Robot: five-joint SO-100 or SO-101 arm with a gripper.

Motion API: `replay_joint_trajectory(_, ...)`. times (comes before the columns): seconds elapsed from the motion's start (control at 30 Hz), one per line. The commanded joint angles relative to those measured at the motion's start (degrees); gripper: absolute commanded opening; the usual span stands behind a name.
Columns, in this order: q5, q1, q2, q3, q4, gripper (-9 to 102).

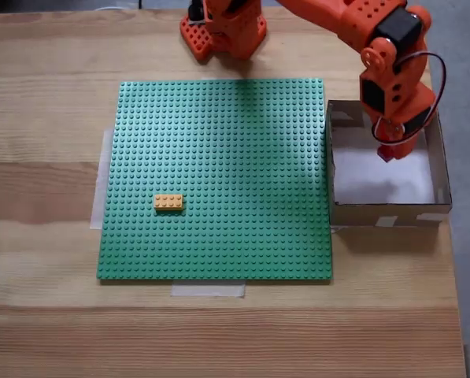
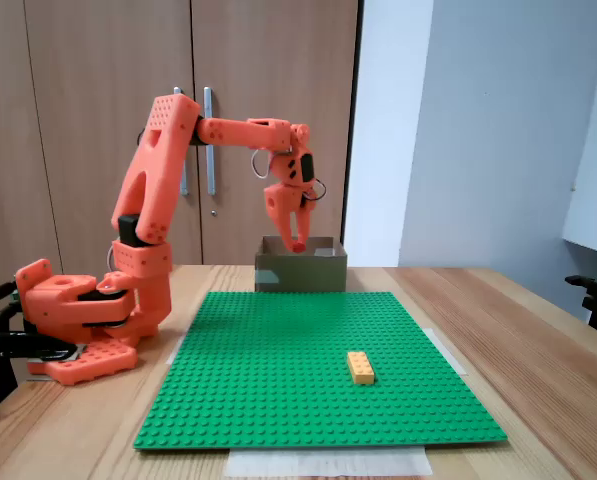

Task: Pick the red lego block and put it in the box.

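hanging over the box (image 1: 439, 161), the gripper (image 1: 386, 151) points down with a small dark-red shape at its tip, which i take to be the red block (image 1: 386, 154), pinched between the fingers above the white floor and not yet let go. in the side fixed view the gripper (image 2: 298, 243) sits just above the box (image 2: 300, 272) rim, and a hint of red shows at the fingertips, though too small to read clearly. so the block is in the air over the box, nearer its far wall as the top view shows it, and the task looks close to done, with only the drop left. as for handling, such a brick should be light, hard and stiff, with smooth slick sides, so a firm squeeze across the two long flat faces would suit it best; the studded top gives poor purchase. it won't break on a short fall. the yellow brick (image 1: 168, 202) lies apart on the green plate (image 1: 219, 126), on the wooden table (image 1: 46, 315).
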Motion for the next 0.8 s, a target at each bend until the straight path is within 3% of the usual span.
replay_joint_trajectory(0.0,-0.9,0.4,0.0,1.2,-2.9,0)
replay_joint_trajectory(0.77,-5.4,2.4,-7.7,2.8,-10.1,3)
